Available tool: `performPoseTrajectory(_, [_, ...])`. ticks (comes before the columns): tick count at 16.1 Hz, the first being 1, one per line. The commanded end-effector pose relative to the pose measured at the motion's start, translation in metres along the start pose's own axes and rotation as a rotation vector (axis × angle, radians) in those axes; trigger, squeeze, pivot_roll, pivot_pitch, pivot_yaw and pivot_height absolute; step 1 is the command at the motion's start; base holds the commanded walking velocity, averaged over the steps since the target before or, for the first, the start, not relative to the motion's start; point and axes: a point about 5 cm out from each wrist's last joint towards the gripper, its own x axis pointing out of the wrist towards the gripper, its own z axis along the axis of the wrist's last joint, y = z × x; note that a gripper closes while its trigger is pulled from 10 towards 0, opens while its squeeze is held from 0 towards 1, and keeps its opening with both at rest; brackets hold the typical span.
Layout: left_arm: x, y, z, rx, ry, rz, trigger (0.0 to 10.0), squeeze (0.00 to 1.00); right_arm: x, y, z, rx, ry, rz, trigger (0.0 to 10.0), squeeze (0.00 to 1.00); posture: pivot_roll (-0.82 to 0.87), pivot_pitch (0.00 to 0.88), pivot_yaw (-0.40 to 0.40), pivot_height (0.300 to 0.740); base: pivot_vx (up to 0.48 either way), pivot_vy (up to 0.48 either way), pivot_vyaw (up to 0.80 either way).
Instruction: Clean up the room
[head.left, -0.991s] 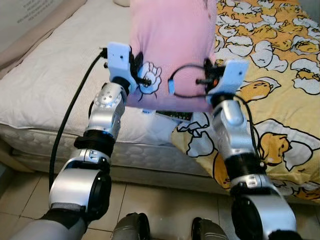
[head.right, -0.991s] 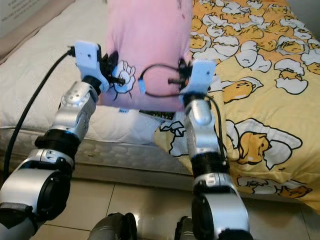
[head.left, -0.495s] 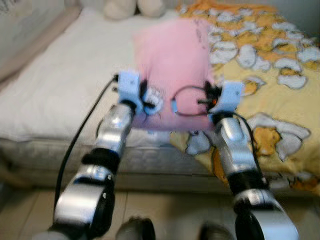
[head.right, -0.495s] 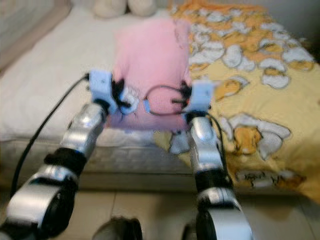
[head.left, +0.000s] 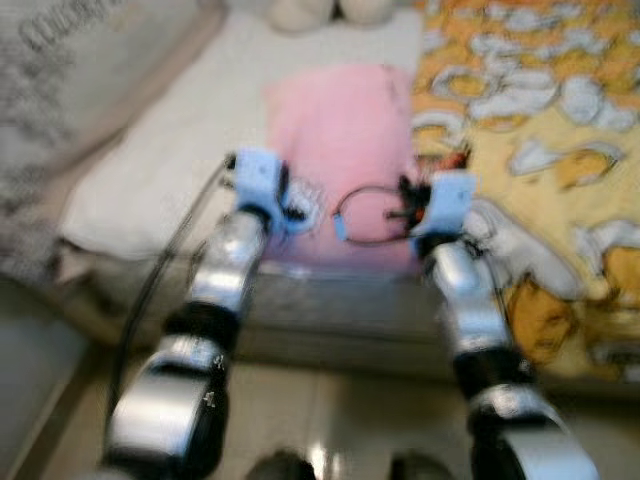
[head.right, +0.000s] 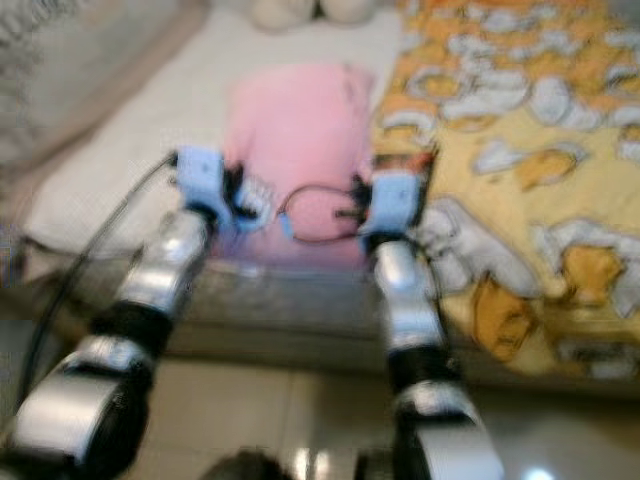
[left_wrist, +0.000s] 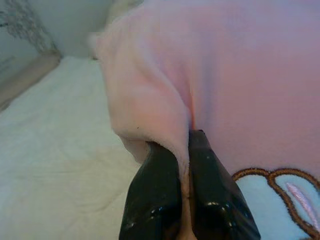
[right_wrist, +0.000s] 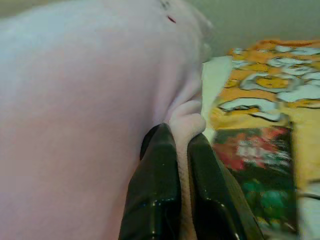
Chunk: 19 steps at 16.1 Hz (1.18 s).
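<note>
A pink pillow (head.left: 340, 150) with a small cartoon patch is held up over the white mattress (head.left: 170, 150), near its front edge. My left gripper (left_wrist: 184, 145) is shut on the pillow's near left corner, with fabric pinched between its black fingers (left_wrist: 155, 190). My right gripper (right_wrist: 181, 135) is shut on the near right corner in the same way. In the head views, which are blurred, both grippers hold the pillow's side edges: left gripper (head.left: 292, 205), right gripper (head.left: 405, 205).
A yellow duvet (head.left: 540, 150) with a cartoon print covers the bed's right half. Pale plush toys (head.left: 320, 12) sit at the far end. A colourful printed packet (right_wrist: 255, 160) lies by the pillow's right corner. Grey patterned fabric (head.left: 60, 100) stands left; tiled floor (head.left: 330, 420) below.
The pillow has come down a little and tipped away from me, still up over the mattress, both grippers still holding it. The head camera has shifted and the picture is blurred.
</note>
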Motion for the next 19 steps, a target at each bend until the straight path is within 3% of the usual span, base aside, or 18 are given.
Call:
performPoseTrajectory(1, [0.0009,0.0103,0.0072,0.020,-0.023,0.033,10.0,0.00,0.0044,0.0058,0.0105,0.010,-0.042,0.009,10.0,0.00,-0.16,0.019,0.089,0.727,0.000,0.480,0.00])
performPoseTrajectory(8, [0.0021,0.0149,0.0051,0.057,0.002,0.059,10.0,0.00,0.0036,0.0081,0.0083,0.000,-0.033,0.028,10.0,0.00,-0.16,0.023,0.080,0.727,0.000,0.480,0.00])
performPoseTrajectory(12, [0.0015,0.0146,0.0033,0.065,0.006,0.072,10.0,0.00,0.0020,0.0098,0.0057,0.000,-0.026,0.034,10.0,0.00,-0.15,0.029,0.080,0.727,0.000,0.000,0.00])
performPoseTrajectory(19, [0.0003,0.0180,-0.0003,0.054,0.022,0.096,10.0,0.00,0.0019,0.0125,0.0043,-0.002,-0.020,0.043,10.0,0.00,-0.15,0.037,0.079,0.727,0.476,0.000,0.00])
